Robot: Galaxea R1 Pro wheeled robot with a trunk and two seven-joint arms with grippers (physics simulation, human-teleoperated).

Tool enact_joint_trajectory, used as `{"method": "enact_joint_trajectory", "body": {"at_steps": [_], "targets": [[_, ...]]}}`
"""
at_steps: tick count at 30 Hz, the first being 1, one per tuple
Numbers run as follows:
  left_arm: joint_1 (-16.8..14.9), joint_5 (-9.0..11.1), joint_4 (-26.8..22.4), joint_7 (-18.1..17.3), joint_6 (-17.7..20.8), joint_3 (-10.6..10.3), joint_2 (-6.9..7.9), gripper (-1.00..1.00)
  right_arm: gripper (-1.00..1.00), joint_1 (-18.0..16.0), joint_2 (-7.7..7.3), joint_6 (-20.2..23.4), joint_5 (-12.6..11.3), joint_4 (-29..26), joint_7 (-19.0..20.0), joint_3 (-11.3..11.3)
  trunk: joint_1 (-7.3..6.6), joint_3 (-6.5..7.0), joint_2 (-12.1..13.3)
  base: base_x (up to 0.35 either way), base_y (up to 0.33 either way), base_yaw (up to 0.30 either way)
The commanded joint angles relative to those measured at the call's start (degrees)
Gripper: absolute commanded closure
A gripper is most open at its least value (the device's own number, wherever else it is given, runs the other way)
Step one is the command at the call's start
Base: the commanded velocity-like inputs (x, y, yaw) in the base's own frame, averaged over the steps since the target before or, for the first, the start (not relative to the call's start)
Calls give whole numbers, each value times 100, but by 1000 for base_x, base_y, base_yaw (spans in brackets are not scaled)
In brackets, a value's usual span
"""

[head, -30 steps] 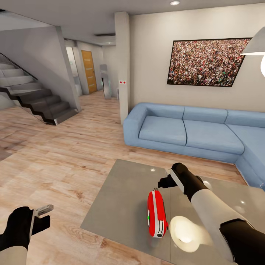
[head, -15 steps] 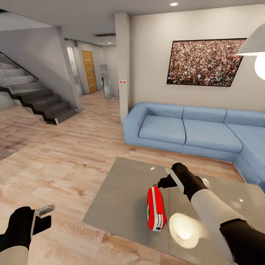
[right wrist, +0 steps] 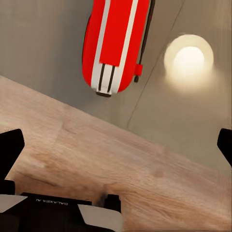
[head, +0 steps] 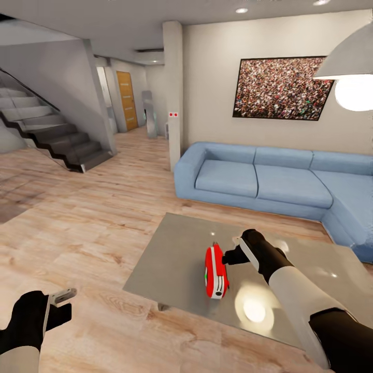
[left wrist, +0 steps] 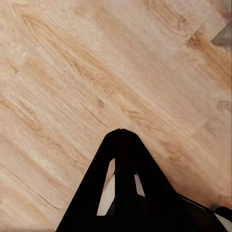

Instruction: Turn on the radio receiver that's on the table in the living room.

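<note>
Right tool spread wide, hovering just beside the radio receiver standing on the coffee table; approach step, next needs a short press on its switch, probably the side tab.

Grey table on wood floor; red radio receiver standing on top.

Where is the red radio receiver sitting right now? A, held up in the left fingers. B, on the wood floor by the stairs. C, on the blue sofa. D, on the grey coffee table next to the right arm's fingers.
D: in the head view the radio receiver stands on the grey table, with the right gripper just beside it and not gripping it.
</note>
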Motion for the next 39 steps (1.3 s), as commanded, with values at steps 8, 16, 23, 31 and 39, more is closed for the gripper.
{"method": "enact_joint_trajectory", "body": {"at_steps": [8, 16, 23, 31, 39], "targets": [[0, 0, 0, 0, 0, 0, 0, 100, -100, 0, 1, -1, 0, 0, 0, 0, 0, 0, 0, -347, 0, 0], [0, 0, 12, 0, 0, 0, -5, 100, -100, 1, 0, 2, 0, 8, 0, 0, 0, 0, 0, -283, 0, 0], [0, 0, 579, 7, -16, 0, 78, 100, -100, 0, -243, 0, 26, 46, -21, -8, 0, 0, 0, -6, 0, 0], [0, 0, 1244, 37, -65, 0, 62, 100, -100, 1, -780, -41, 79, 377, -276, -9, 0, 0, 0, 0, 0, 0], [0, -23, 2352, 62, -650, 10, 101, 100, -100, 1, -984, -1206, 493, 1806, -342, -1, 0, 0, 0, 0, 0, 0]]}}
